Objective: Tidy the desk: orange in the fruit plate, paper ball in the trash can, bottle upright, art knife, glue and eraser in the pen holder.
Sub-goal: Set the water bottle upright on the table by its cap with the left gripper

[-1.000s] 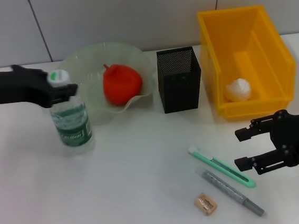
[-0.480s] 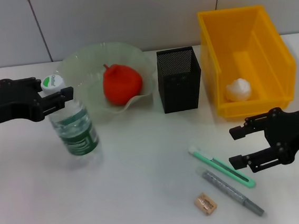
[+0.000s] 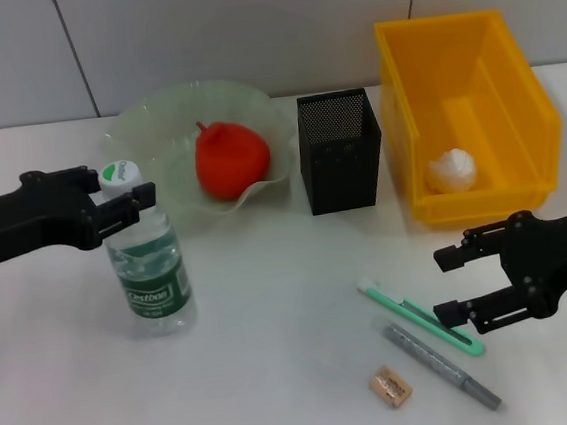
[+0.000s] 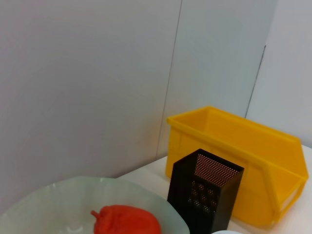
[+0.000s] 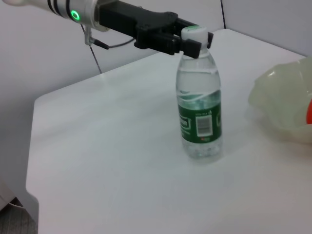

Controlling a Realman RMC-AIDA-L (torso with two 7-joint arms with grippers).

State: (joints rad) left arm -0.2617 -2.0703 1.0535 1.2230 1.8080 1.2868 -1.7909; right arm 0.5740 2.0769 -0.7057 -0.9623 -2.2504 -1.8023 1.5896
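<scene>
My left gripper [image 3: 119, 194] is clamping the bottle [image 3: 149, 269] at the neck, fingers pressed to either side just under the white cap; bottle is standing upright on the desk [image 3: 272, 304], long axis vertical, cap up, green label facing me. Fruit plate [image 3: 169, 123] is sitting just beyond that gripper w/ the orange [image 3: 230, 160] lying inside it, stem nub pointing up and back. Pen holder [image 3: 339, 151] is standing farther along, past the plate, mesh cup open-side up; can't tell from here if anything is in it. Trash can [image 3: 469, 104] is sitting right behind my right gripper [image 3: 449, 284], w/ the paper ball [image 3: 452, 170] resting on its floor. Right gripper is hovering low over the desk, fingers spread apart, gripping nothing. Art knife [image 3: 419, 315] is lying flat just beside its fingertips, long axis diagonal, white tip pointing away from the gripper toward the pen holder. Glue [image 3: 441, 365] is lying roughly parallel, nearer me, darker tip pointing toward my edge of the desk. Eraser [image 3: 389, 385] is lying flat beside the glue, apart from it.
</scene>
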